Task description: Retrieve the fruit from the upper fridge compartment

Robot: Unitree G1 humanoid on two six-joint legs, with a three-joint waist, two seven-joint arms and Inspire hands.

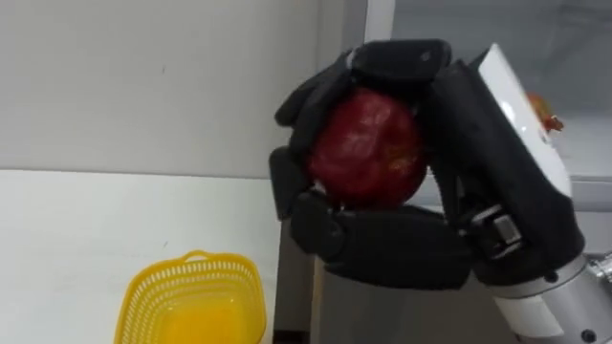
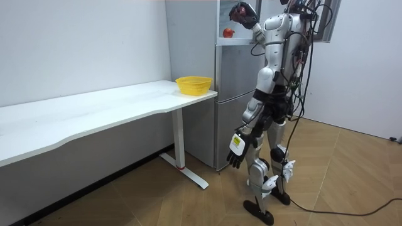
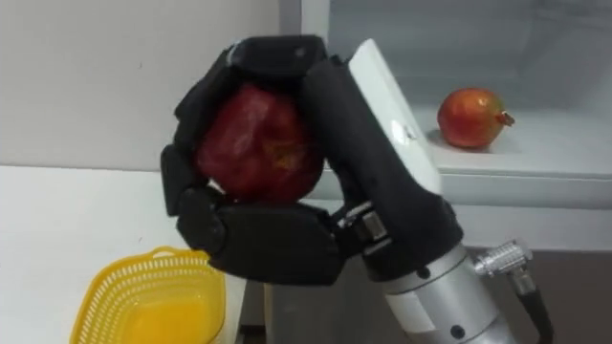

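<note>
While the dark red pomegranate (image 3: 258,143) is clasped by the right hand (image 3: 287,239), whose fingers are curled closely around it, the fruit is held in the air before the upper fridge (image 2: 235,100), clear of the shelf (image 3: 555,143). A second pomegranate (image 3: 470,118) lies on that shelf, at about 3 o'clock from the hand. The yellow basket (image 3: 124,282) is seen on the white table (image 3: 57,220) at 7 o'clock and is probably the place meant for the fruit. The grasp should be kept tight and the fruit lowered slowly toward 7 o'clock, so that nothing is dropped. The left hand (image 2: 237,150) hangs relaxed beside the thigh.
</note>
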